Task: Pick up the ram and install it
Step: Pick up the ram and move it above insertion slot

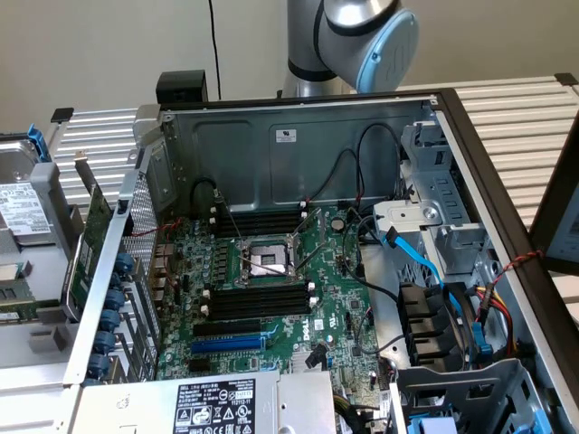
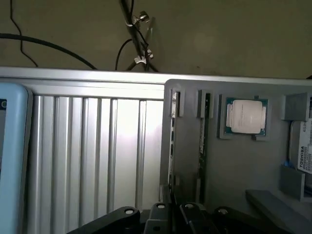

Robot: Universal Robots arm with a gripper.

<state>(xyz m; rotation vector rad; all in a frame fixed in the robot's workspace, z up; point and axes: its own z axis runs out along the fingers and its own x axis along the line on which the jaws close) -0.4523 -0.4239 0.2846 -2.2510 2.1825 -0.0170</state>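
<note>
Robotics lab or PC-assembly workshop: opened computer case (image 1: 271, 172) on slatted aluminium table (image 1: 525, 117), robot arm (image 1: 353, 36) behind case.

upright arm (image 1: 348, 36), black end effector (image 2: 174, 215)

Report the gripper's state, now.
Gripper: cannot be told open or shut; nearest the long narrow green ram stick standing on edge in the grey tray.

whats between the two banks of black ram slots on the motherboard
The CPU socket, between the upper slot bank and the lower slot bank, in the exterior view.
</note>
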